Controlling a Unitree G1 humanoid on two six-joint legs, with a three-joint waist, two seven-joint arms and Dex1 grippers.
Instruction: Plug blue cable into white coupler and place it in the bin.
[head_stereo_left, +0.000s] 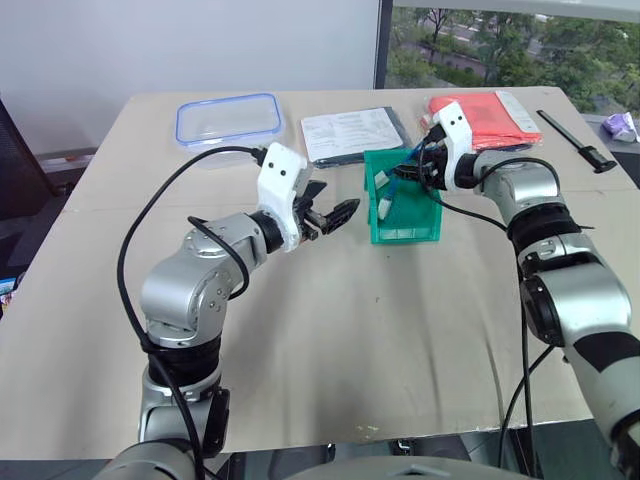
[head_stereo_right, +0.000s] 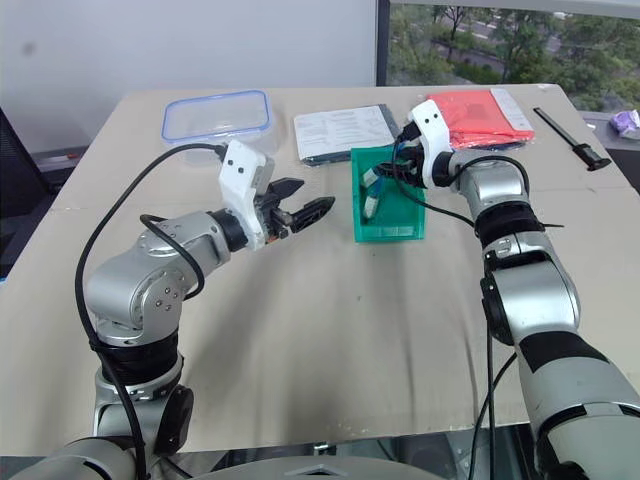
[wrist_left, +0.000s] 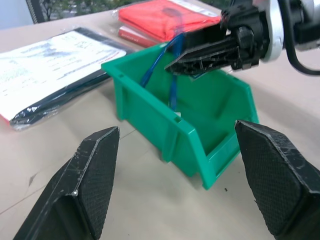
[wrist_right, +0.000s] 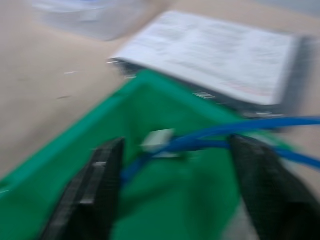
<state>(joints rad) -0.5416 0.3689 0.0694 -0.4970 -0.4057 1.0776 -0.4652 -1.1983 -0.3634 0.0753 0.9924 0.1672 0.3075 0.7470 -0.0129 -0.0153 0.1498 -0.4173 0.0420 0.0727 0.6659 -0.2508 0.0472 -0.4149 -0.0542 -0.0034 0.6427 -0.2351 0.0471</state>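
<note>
— What lies hidden on the table?
— The green bin walls off most of the blue cable; the white coupler blurs inside.
— And the grippers?
— The right gripper hovers parted over the bin; the left gripper gapes empty beside it, papers behind.

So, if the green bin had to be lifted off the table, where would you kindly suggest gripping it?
Probably the green bin's tall back wall, coming from above with one finger inside and one outside: that rim is straight and thin. The low cut-away front offers less to pinch, and the blue cable hangs over a side wall beneath the right pincer.
</note>
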